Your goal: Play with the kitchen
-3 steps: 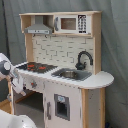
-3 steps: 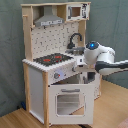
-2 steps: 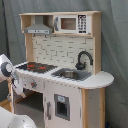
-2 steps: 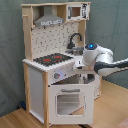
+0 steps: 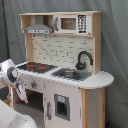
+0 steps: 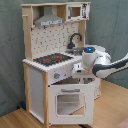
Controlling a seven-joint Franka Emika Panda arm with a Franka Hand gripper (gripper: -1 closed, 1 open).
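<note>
The kitchen [image 5: 65, 75] is a tall white and pale-wood toy with a black-red hob [image 5: 36, 66], a black faucet [image 5: 84, 59], a sink [image 5: 71, 74], a grey hood [image 5: 39, 29] and a small microwave [image 5: 72, 23]. In the second exterior view its oven door [image 6: 70, 102] hangs tilted outward, partly open. My gripper [image 6: 80, 71] is just in front of the knob panel [image 6: 59, 75], above the door's top edge. In the first exterior view my gripper [image 5: 21, 94] reaches down at the kitchen's left front corner and hides only a small part of the oven.
A grey-green curtain [image 6: 112, 25] hangs behind the kitchen. The wooden floor [image 6: 112, 107] shows at the second exterior view's right. A lower cabinet door with a dark window [image 5: 61, 107] sits under the sink. My white arm [image 6: 112, 65] comes in from the second exterior view's right.
My wrist has dropped a little and moved closer to the kitchen's front, towards the knob panel. The oven door stays tilted open.
</note>
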